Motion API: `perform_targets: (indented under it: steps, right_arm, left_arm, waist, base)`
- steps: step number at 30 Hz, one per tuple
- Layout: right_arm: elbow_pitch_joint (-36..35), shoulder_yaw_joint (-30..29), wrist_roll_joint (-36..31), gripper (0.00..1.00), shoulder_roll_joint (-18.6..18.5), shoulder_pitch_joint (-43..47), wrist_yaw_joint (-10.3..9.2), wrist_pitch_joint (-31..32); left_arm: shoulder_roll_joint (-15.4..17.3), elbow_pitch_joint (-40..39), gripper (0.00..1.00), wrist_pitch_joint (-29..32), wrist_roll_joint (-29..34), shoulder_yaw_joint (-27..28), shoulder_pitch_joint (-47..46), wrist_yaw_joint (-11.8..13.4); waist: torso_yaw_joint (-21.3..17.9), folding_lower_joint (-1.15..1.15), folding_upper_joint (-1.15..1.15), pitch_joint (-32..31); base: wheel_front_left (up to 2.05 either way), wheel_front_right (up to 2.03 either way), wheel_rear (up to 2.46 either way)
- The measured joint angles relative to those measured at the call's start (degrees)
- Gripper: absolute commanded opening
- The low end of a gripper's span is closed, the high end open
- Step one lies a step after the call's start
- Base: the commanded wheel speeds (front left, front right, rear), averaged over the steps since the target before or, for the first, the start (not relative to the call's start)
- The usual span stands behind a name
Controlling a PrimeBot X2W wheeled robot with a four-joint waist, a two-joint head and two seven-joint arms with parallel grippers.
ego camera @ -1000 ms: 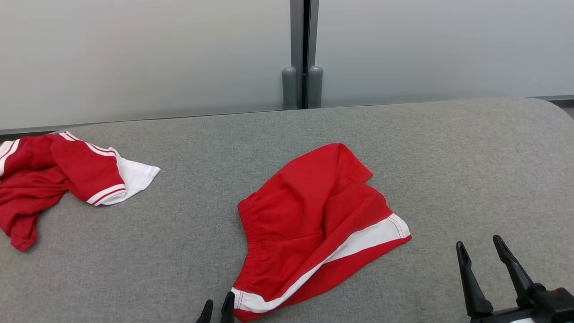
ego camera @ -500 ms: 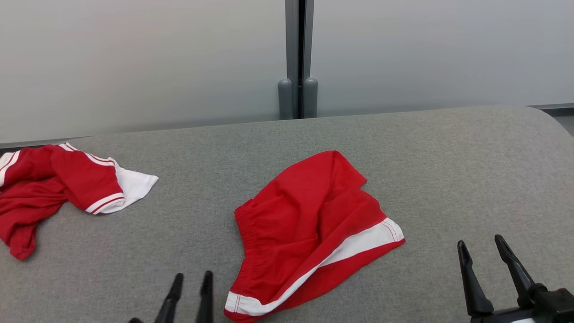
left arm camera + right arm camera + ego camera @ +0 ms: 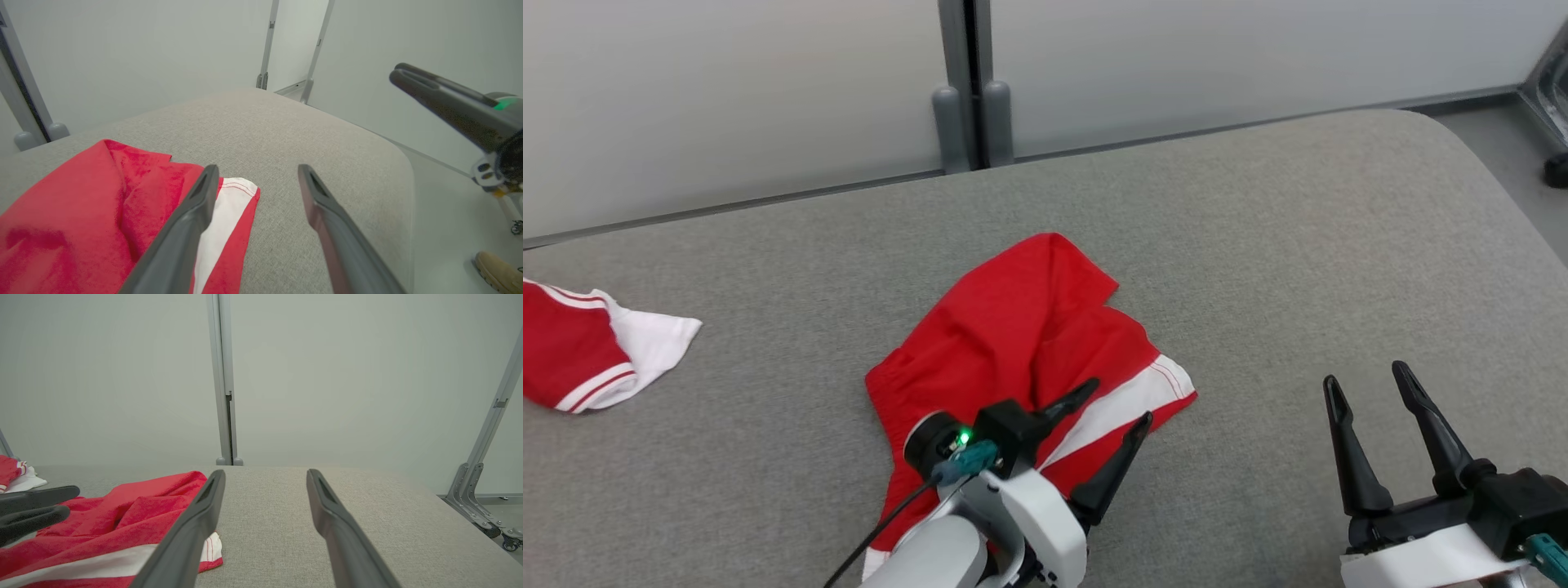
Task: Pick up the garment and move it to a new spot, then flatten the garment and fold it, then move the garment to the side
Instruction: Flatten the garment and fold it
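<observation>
Over red shorts [image 3: 1013,327] | left jaws released | right jaws released, well apart | other red garment [image 3: 572,359] far left

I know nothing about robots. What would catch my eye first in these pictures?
The bright red shorts with a white stripe, lying rumpled in the middle of the grey padded surface. The left claw hangs open over their striped hem, while the right claw is open above bare grey to the right. A second red-and-white garment lies at the far left.
</observation>
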Motion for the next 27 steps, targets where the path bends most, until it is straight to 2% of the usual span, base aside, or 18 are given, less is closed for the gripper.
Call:
perform_targets:
  steps: [6,12,18,19,21,22,23,25,26,27]
  right_arm:
    - [0.27,-0.14,0.66,1.00,0.46,-0.99,0.00,0.00]
    - [0.29,-0.54,1.53,1.00,0.63,-1.32,0.00,0.00]
    - [0.26,-0.41,2.38,1.00,0.66,-1.86,0.00,0.00]
    - [0.25,-0.38,2.40,1.00,0.66,-1.92,0.00,0.00]
    - [0.27,-0.40,2.42,1.00,0.66,-1.98,0.00,0.00]
    - [0.26,-0.37,2.42,1.00,0.66,-2.03,0.00,0.00]
    - [0.27,-0.30,2.43,1.00,0.66,-2.07,0.00,0.00]
    - [0.30,-0.14,2.45,1.00,0.68,-2.10,0.00,0.00]
    - [0.32,-0.12,2.48,1.00,0.68,-2.10,0.00,0.00]
    - [0.33,-0.11,2.49,1.00,0.68,-2.10,0.00,0.00]
  left_arm:
    - [-0.66,10.67,1.00,4.33,-0.27,-5.02,-9.68,0.00]
    - [-0.77,19.47,1.00,6.01,0.05,-5.30,-13.97,1.55]
    - [-0.82,24.09,1.00,7.13,-0.04,-5.79,-15.85,2.30]
    - [-0.88,24.79,0.85,7.20,-0.12,-5.84,-16.16,2.46]
    - [-0.91,26.20,0.49,7.73,-0.67,-6.00,-16.45,2.46]
    - [-0.91,26.80,0.36,7.95,-0.97,-6.10,-16.52,2.46]
    - [-0.89,27.33,0.26,8.15,-1.10,-6.32,-16.75,2.45]
    - [-0.88,28.03,0.13,8.11,-1.71,-6.48,-17.22,2.38]
    - [-0.88,28.17,0.09,7.84,-1.90,-6.71,-17.26,2.36]
    - [-0.88,28.20,0.10,7.58,-2.18,-7.04,-17.25,2.15]
  waist:
    - [-5.10,0.00,0.00,4.03]
    - [-9.31,0.00,0.00,6.92]
    - [-10.94,0.00,0.00,7.97]
    - [-11.03,0.00,0.00,8.00]
    - [-11.06,0.00,0.00,7.96]
    - [-11.04,0.00,0.00,7.95]
    - [-11.02,0.00,0.00,7.93]
    - [-11.01,0.00,0.00,7.84]
    - [-11.01,0.00,0.00,7.84]
    - [-11.00,0.00,0.00,7.82]
  base:
    - [0.00,0.00,0.00]
    - [0.00,0.00,0.00]
    - [0.00,0.00,0.00]
    - [0.00,0.00,0.00]
    - [0.00,0.00,0.00]
    - [0.00,0.00,0.00]
    - [0.00,0.00,0.00]
    - [0.00,0.00,0.00]
    - [0.00,0.00,0.00]
    - [0.00,0.00,0.00]
